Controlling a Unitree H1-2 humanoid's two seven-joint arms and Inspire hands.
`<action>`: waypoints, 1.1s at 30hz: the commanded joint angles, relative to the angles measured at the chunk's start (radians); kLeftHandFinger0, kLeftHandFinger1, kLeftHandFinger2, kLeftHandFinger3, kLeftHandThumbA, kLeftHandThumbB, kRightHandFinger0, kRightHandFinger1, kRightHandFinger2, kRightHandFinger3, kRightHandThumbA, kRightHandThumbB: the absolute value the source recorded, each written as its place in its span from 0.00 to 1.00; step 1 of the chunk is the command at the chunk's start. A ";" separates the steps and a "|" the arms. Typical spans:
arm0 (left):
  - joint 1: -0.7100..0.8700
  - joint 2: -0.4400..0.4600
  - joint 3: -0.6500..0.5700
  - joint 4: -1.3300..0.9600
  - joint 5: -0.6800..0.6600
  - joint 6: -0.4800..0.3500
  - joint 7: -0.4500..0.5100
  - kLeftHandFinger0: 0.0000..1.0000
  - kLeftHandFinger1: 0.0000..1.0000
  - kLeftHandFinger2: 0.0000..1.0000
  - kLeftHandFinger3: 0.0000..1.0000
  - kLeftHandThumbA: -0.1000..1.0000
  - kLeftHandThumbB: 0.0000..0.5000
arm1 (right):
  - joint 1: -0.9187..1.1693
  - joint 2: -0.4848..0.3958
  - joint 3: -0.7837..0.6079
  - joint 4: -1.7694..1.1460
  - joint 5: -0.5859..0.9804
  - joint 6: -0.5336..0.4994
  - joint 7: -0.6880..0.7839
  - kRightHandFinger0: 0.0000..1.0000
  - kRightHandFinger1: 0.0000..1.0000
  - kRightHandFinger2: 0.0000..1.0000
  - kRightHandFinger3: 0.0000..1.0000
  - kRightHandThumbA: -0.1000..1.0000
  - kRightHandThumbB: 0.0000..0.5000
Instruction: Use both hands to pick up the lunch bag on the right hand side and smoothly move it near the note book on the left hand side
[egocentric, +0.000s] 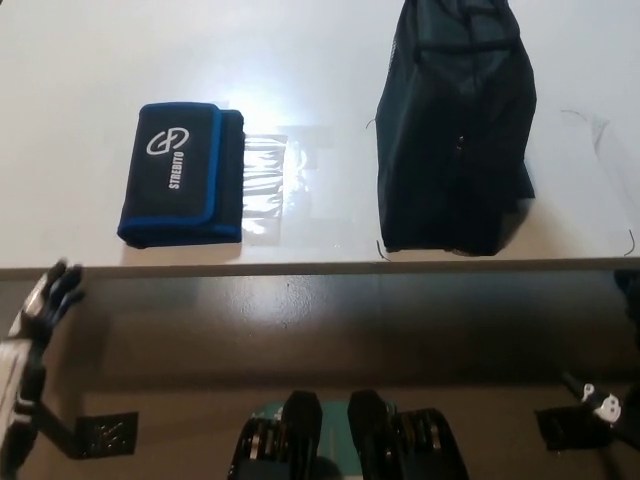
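Up at two o'clock on the white table (300, 60), the black lunch bag (455, 130) stands untouched. At ten o'clock lies a black, blue-edged STREDITO notebook case (182, 174), well apart from the bag. Below the table edge at eight o'clock, the left hand (45, 305) hangs with fingers spread, holding nothing. The right hand is open.

the white left hand (45, 300) hangs at lower left, blurred, while the right hand is partly in view at the right edge.
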 joint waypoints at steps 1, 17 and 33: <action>-0.082 -0.016 -0.040 -0.056 0.016 0.069 -0.027 1.00 1.00 1.00 1.00 1.00 0.53 | -0.046 0.000 -0.016 -0.048 0.045 -0.028 -0.003 1.00 1.00 1.00 1.00 1.00 0.42; -0.336 -0.101 -0.169 -0.007 0.112 0.229 -0.062 1.00 1.00 1.00 1.00 1.00 0.60 | -0.178 0.040 -0.044 -0.023 0.067 0.005 -0.029 1.00 1.00 1.00 1.00 1.00 0.56; -0.602 -0.201 -0.233 0.212 0.195 0.306 -0.036 1.00 1.00 1.00 1.00 1.00 0.54 | -0.360 0.093 -0.055 0.084 0.064 0.054 -0.065 1.00 1.00 1.00 1.00 1.00 0.51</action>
